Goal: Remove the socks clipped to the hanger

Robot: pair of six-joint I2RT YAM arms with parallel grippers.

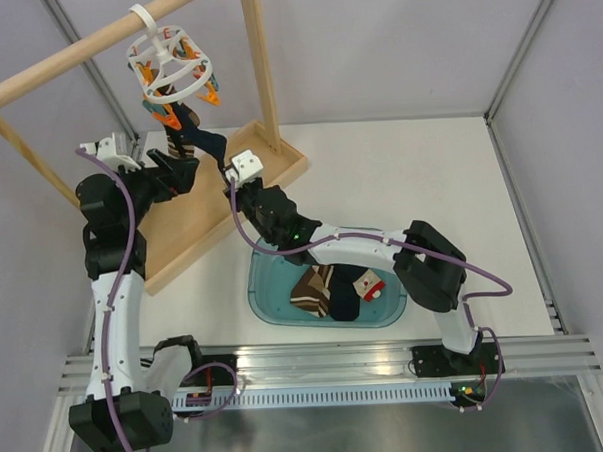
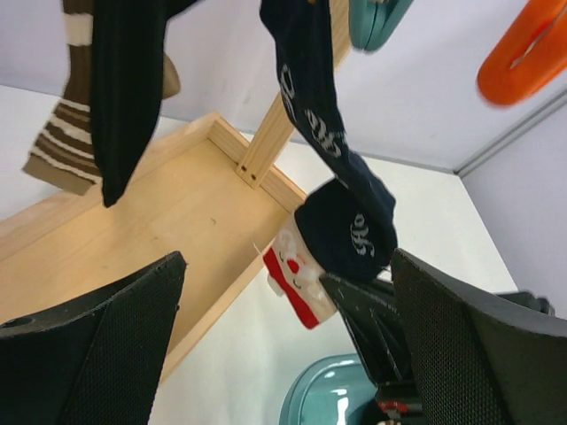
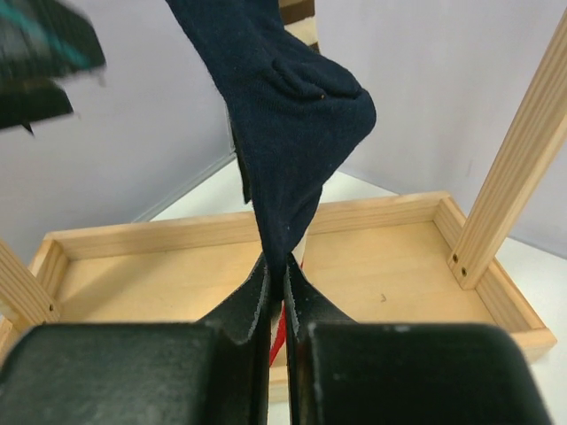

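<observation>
The white ring hanger hangs from the wooden pole, with orange and teal clips. A navy sock with a red-white toe is still clipped up there. My right gripper is shut on its lower end, seen in the top view at the gripper's tip. The sock runs slack and bent up to a clip. My left gripper stands wide open just below the hanging socks with nothing between its fingers. A black sock and a striped brown sock hang beside it.
The rack's wooden base tray and upright post stand right behind both grippers. A teal bin in front of the right arm holds several socks. An orange clip dangles at the upper right of the left wrist view.
</observation>
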